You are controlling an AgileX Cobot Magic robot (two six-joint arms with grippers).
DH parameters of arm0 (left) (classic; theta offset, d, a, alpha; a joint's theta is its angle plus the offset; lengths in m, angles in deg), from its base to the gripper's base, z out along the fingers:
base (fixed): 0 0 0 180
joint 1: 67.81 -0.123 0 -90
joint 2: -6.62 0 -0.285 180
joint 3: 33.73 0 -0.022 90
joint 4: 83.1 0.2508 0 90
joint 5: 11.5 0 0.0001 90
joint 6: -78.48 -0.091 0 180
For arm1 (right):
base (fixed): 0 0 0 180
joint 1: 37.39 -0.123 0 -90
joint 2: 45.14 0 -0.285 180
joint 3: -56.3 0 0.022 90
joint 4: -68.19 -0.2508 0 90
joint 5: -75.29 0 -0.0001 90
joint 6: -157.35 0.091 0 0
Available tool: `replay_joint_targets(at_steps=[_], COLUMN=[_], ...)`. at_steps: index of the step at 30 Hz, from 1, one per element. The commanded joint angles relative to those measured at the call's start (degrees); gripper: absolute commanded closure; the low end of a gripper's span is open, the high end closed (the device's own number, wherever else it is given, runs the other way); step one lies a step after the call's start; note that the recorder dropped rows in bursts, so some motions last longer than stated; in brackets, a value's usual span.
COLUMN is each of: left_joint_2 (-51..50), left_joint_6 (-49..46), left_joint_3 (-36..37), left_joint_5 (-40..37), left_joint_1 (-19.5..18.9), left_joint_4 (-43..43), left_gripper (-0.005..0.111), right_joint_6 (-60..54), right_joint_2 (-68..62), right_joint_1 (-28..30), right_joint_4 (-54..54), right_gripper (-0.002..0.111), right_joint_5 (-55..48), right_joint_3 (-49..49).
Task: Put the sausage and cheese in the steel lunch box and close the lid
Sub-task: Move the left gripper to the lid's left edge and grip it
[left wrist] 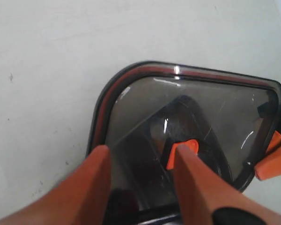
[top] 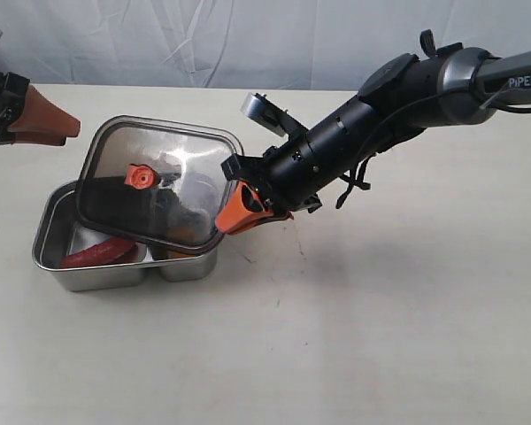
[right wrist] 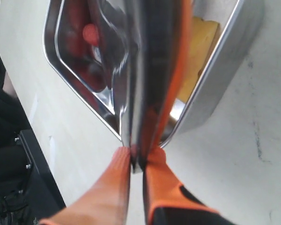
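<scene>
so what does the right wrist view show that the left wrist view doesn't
Only the right wrist view: the steel lunch box, with the cheese in one compartment and the sausage in the other. Only the left wrist view: the top face of the lid with its orange valve, and the left gripper, open and holding nothing. Both: the lid, the right gripper shut on its edge, and the table.
</scene>
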Motion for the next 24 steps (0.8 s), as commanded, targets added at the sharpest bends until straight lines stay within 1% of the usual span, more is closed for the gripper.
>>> replay_joint_targets(at_steps=[1,4,8,11,16,20,24], left_joint_2=[-1.77,-3.84,-6.04,-7.42,-9.90,-12.05,-12.98], left_joint_6=[-4.80,-5.24,-8.84,-11.25,-11.20,-11.31,-10.42], left_joint_3=[-1.40,-2.68,-3.68,-4.77,-7.53,-7.83,-7.83], left_joint_5=[-1.11,-1.11,-1.11,-1.11,-1.11,-1.11,-1.11], left_joint_1=[0.17,0.17,0.17,0.17,0.17,0.31,0.94], left_joint_4=[-4.92,-3.56,-3.68,-5.26,-5.60,-9.13,-6.75], left_gripper=[0.064,0.062,0.057,0.057,0.057,0.058,0.058], right_joint_6=[-0.42,-0.42,-0.42,-0.42,-0.42,-0.42,-0.42], right_joint_2=[0.18,0.18,0.18,0.18,0.18,0.18,0.18], right_joint_1=[0.00,0.00,0.00,0.00,0.00,0.00,0.00], right_joint_4=[0.08,0.00,0.00,0.00,-0.05,-0.42,-0.54], right_gripper=[0.109,0.109,0.109,0.109,0.109,0.109,0.109], right_joint_5=[-1.39,-1.85,-3.65,-3.93,-4.24,-4.27,-4.27], right_joint_3=[-0.25,-0.25,-0.25,-0.25,-0.25,-0.25,-0.25])
